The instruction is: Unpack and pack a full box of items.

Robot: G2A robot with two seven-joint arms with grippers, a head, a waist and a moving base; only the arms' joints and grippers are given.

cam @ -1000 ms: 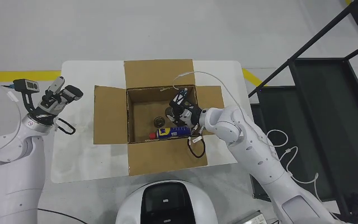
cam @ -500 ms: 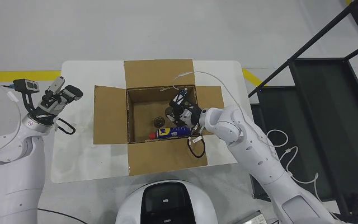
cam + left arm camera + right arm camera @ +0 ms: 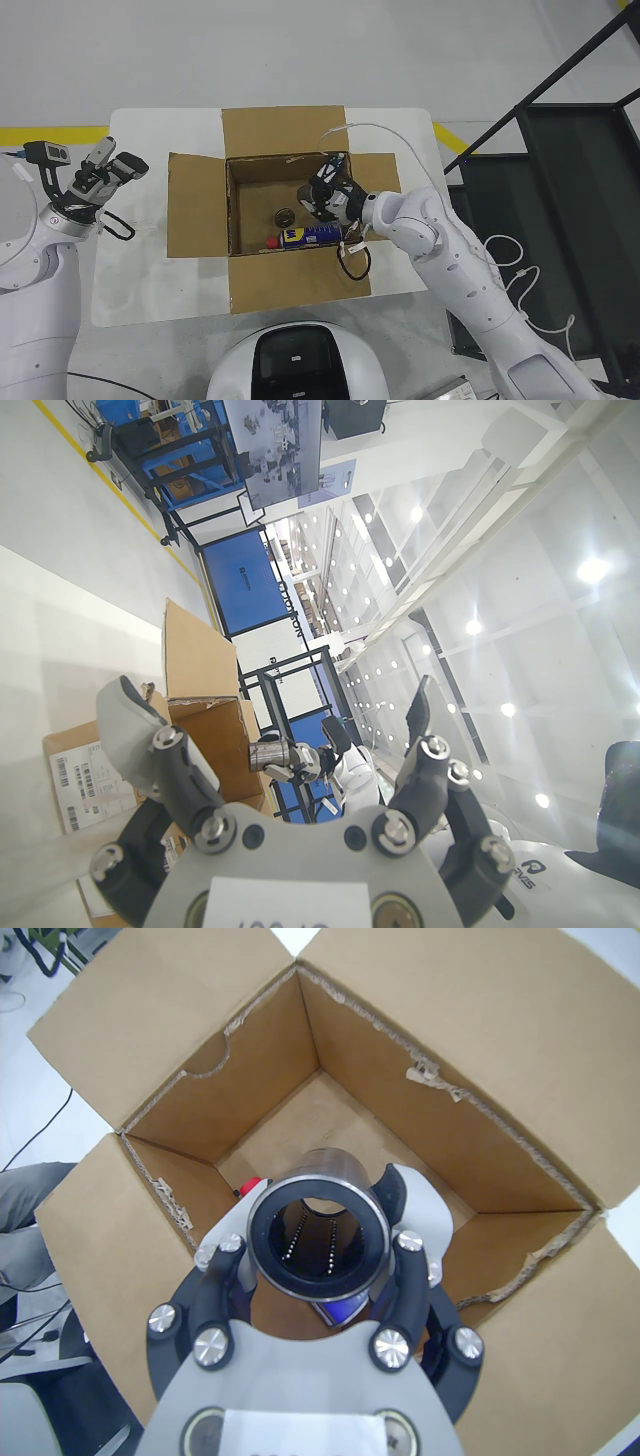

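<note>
The open cardboard box (image 3: 195, 205) stands mid-table with its flaps spread. My right gripper (image 3: 325, 195) hangs over the box's right part, shut on a hollow steel cylinder (image 3: 327, 1163) that points down into the box (image 3: 400, 1103). In the left wrist view the cylinder (image 3: 267, 756) hangs above the box rim. A blue and yellow spray can (image 3: 312, 235) with a red cap (image 3: 250, 1186) lies on the box floor under that gripper (image 3: 320, 1208). My left gripper (image 3: 112, 165) is held off the table's left edge, open and empty (image 3: 272, 695).
A dark round item (image 3: 285, 217) sits on the box floor beside the can's red cap. White table (image 3: 150, 290) is bare left of and in front of the box. A black metal frame (image 3: 560, 110) stands to the right of the table.
My right gripper has risen slightly, with the cylinder still in it. The left arm has not moved.
</note>
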